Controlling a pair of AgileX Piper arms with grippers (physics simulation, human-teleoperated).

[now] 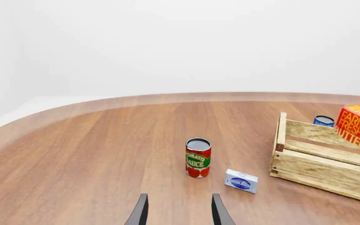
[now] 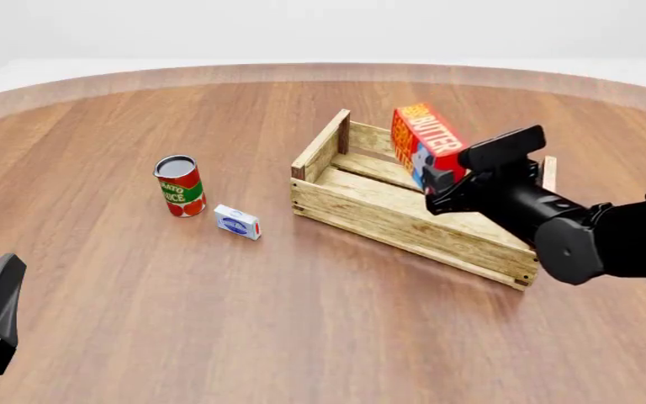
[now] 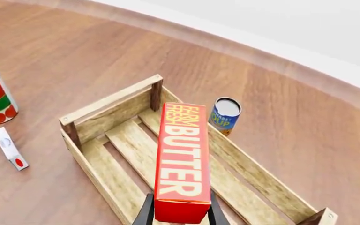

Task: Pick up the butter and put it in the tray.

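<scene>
Above the tray (image 2: pixel 359 210), right gripper (image 3: pixel 178 213) clamps butter (image 2: pixel 422 141) (left gripper (image 1: pixel 178 211) parted).

Front view. The tray (image 2: pixel 413 220) lies right of centre on the desk (image 2: pixel 300 337). The butter (image 2: pixel 422 143) hangs above the tray's interior, held by the right end effector (image 2: pixel 436 181) entering from the frame's right. A tomato sauce can (image 2: pixel 179 186) stands left of centre, a small box (image 2: pixel 236 222) just to its lower right. A second can (image 3: pixel 224 115) stands behind the tray's far wall.
</scene>
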